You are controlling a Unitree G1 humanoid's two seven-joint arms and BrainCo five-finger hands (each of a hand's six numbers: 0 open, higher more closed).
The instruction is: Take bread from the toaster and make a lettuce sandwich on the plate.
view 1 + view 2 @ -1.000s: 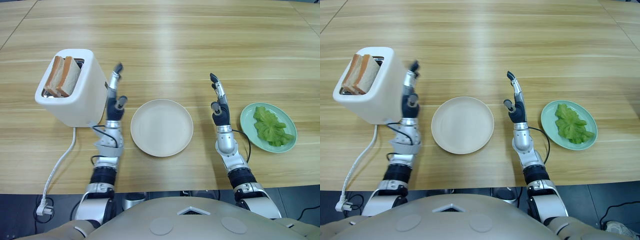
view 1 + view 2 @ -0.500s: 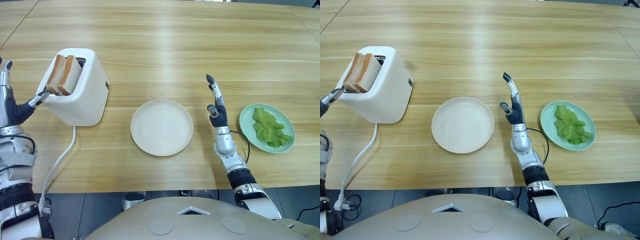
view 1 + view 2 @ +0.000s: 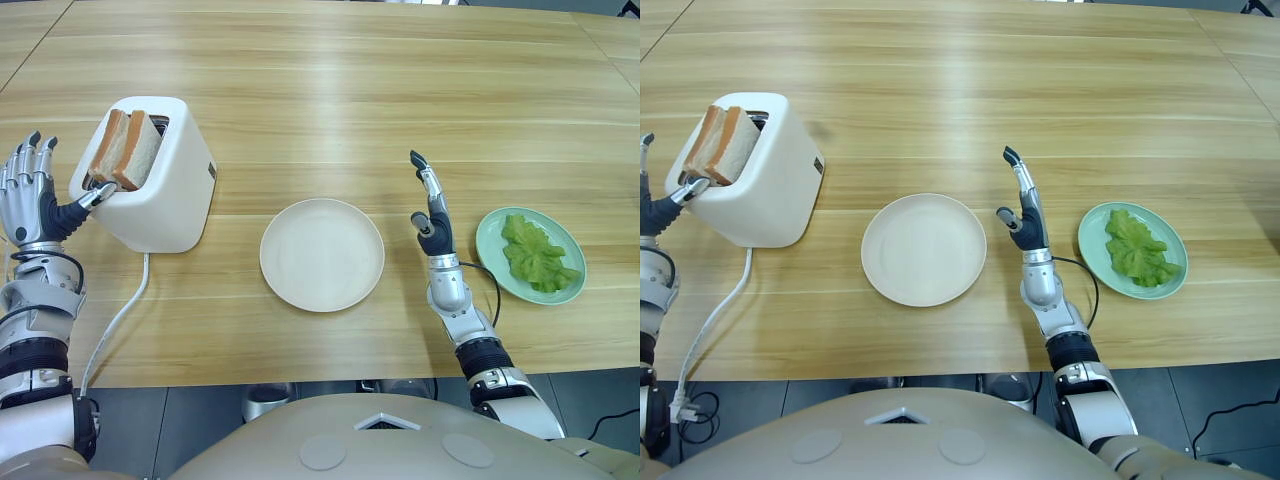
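Wooden table (image 3: 400,80), seen from above, its plank lines running left to right; all items lie in its near half.

White toaster (image 3: 165,205) at near left, tilted in the view so that its slot faces up and left; nothing lies between it and the plate.

Cream plate (image 3: 322,254) at centre, bare, well apart from the toaster and the green plate.

Green plate (image 3: 483,243) at near right, smaller than the cream one; a leaf of lettuce (image 3: 535,255) covers most of it and stays inside the rim.

Left hand (image 3: 30,195) just left of the toaster, palm down; fingers spread and straight, grasping nothing; thumb stretched toward the toaster's upper left edge below the bread, contact not discernible.

Right hand (image 3: 432,212) upright between the two plates, nearer the green one; fingers straight and pointing away from the robot, thumb out to the left; it grasps nothing and touches neither plate.

Bread (image 3: 125,150): two slices side by side in the slot, upper halves standing out.

White cord (image 3: 115,325) from the toaster's near side, across the table and over the near edge.
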